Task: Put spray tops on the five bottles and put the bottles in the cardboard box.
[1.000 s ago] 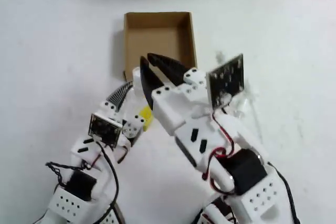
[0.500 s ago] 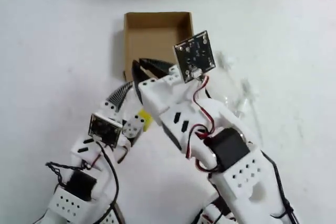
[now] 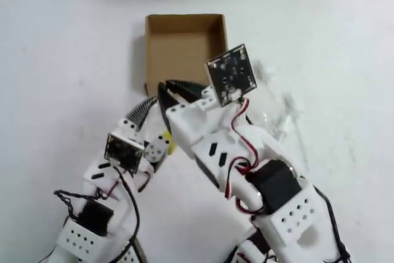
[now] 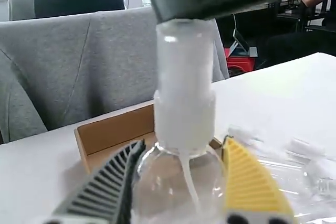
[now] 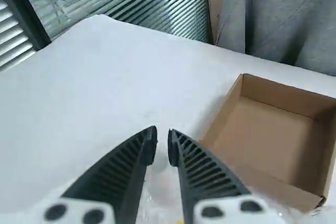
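Clear plastic bottle (image 4: 173, 195) with a white spray top (image 4: 184, 103) stands upright, long axis vertical, pinched at its shoulder between the grey and yellow fingers of the left gripper (image 4: 184, 148). In the left wrist view the black right gripper (image 5: 162, 142) sits on the spray top's crown, and its own view shows its fingers almost pressed together. The high view places both grippers just beside the open brown cardboard box (image 3: 184, 53).

No words, numbers or signs can be read anywhere. The cardboard box (image 3: 184, 47) is plain brown. The bottle (image 4: 163, 182) is see-through and has no label to read.
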Controlling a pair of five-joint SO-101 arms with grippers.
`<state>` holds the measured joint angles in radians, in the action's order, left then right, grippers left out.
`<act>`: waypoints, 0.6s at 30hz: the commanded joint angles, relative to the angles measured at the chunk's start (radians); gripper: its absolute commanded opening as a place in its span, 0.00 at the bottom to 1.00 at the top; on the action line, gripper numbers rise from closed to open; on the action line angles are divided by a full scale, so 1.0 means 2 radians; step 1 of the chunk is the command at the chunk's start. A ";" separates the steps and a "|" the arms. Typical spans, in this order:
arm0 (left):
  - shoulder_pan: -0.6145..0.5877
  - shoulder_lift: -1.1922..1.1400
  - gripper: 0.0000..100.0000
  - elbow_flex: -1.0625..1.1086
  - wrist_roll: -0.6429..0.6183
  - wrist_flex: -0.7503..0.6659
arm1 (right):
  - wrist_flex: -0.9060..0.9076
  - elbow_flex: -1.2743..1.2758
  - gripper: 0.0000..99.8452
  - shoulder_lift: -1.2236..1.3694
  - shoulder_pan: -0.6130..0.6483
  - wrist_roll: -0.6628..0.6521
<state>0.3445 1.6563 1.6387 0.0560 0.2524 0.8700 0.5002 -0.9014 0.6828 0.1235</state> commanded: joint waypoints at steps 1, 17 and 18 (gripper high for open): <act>-0.002 0.012 0.02 -0.006 0.002 -0.013 | -0.031 -0.016 0.02 -0.007 -0.045 -0.001; -0.036 0.012 0.02 -0.009 0.001 -0.036 | 0.112 0.116 0.04 -0.076 -0.214 -0.040; -0.043 0.011 0.02 -0.009 0.001 -0.046 | 0.104 0.145 0.06 -0.085 -0.222 -0.068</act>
<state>0.3030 1.6579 1.6387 0.0560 0.2294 1.0879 0.6797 -1.0226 0.2839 0.0882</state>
